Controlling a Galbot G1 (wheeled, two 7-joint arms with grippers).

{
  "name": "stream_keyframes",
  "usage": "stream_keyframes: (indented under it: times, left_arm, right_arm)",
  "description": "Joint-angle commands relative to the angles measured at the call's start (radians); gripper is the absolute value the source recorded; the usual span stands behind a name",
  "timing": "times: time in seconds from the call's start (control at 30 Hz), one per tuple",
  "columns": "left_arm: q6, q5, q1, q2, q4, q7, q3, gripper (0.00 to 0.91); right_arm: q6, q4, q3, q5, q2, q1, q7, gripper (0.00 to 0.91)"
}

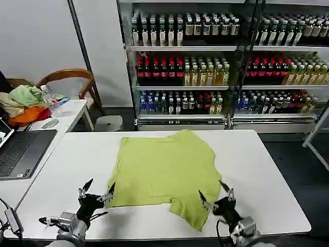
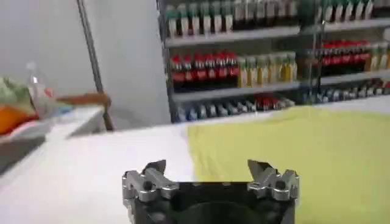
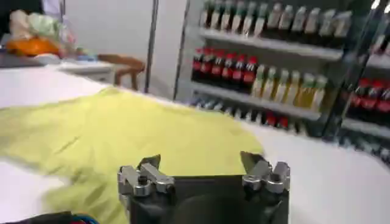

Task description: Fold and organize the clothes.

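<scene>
White table (image 1: 267,170) carries the T-shirt (image 1: 164,170), spread flat mid-table. Left gripper (image 1: 96,194) hovers off the T-shirt's near-left corner, right gripper (image 1: 216,197) over its near-right corner, both spread, grasping nothing. Folding not yet begun; next, pinch those corners.

A soft, matt lime-green cotton T-shirt (image 1: 167,172) was seen lying lightly wrinkled on a smooth white table (image 1: 262,175) with a faint sheen. The left claw (image 2: 206,171) and right claw (image 3: 200,164) were made of dull grey metal on matt black bodies.
</scene>
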Motion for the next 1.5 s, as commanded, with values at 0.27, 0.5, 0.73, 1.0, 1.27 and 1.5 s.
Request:
stream_keyframes:
  times: [0.27,0.5,0.73,1.0,1.27,1.5]
  left_arm:
    - [0.237,-0.079,0.016,0.007,-0.006,-0.084,0.016,0.907]
    - [0.239,-0.091,0.008,0.008,0.000,-0.097,0.005,0.907]
    - [0.180,-0.111,0.007,-0.008,0.016,-0.101,0.027,0.907]
    - [0.172,-0.104,0.009,-0.015,0.026,-0.127,0.043,0.040]
    - [0.156,-0.103,0.010,-0.017,0.031,-0.109,0.062,0.040]
    - [0.148,-0.095,0.006,-0.025,0.034,-0.090,0.078,0.040]
  right_arm:
    - [-0.033,0.024,-0.048,0.042,-0.020,-0.071,0.070,0.907]
    - [-0.028,0.006,-0.091,0.044,-0.011,-0.052,0.092,0.907]
    - [-0.026,-0.003,-0.104,0.045,-0.009,-0.041,0.105,0.907]
    - [-0.036,-0.006,-0.118,0.078,-0.008,-0.040,0.126,0.000]
    - [-0.058,-0.020,-0.131,0.151,-0.011,-0.014,0.127,0.000]
    - [-0.059,-0.023,-0.135,0.149,-0.011,0.002,0.111,0.000]
